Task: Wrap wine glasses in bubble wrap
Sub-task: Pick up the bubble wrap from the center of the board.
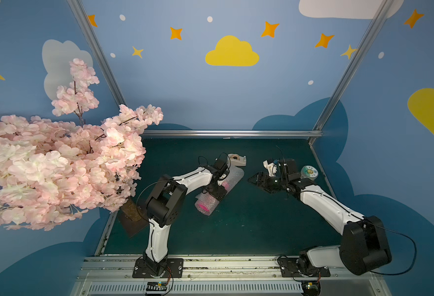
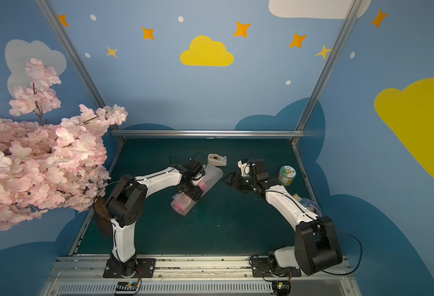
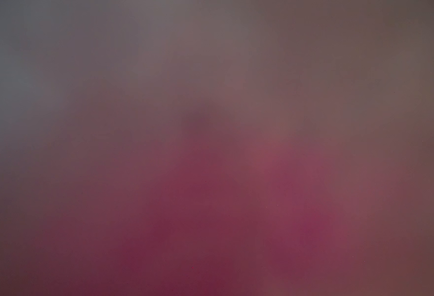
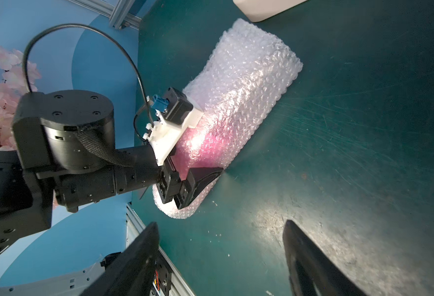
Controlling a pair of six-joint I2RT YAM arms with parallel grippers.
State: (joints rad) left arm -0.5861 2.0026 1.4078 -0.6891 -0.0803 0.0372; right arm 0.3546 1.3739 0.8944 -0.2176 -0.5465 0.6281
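The bubble wrap (image 1: 232, 176) lies rolled into a loose tube on the dark green table (image 1: 249, 230), and everything else is placed from that roll. The hot-pink goblet (image 1: 202, 205) lies on its side inside it. It shows as a pink glow through the film at the end of the roll away from the beige tape dispenser (image 1: 236, 159), and again near the roll's middle. The end next to the dispenser looks pale and silvery. The dispenser sits just beyond that end, very close to it, though I cannot tell whether the two touch. The left gripper (image 1: 214, 191) sits across the middle of the roll with its jaws set wide astride it. In the right wrist view one black finger (image 4: 203, 179) lies against the side of the roll while its mate is hidden behind the wrap, so I cannot tell whether the jaws squeeze the roll or merely straddle it. The left wrist view gives only a pink and grey blur. The right gripper (image 1: 253, 180) hangs to the right of the roll, near it but not touching, its tips pointing toward it. Its two fingers (image 4: 139, 256) stand well apart over bare table. A green-and-white tin (image 1: 309, 172) stands farther to the right, well apart from the roll. A pink blossom tree (image 1: 57, 166) spreads well to the left of the roll.
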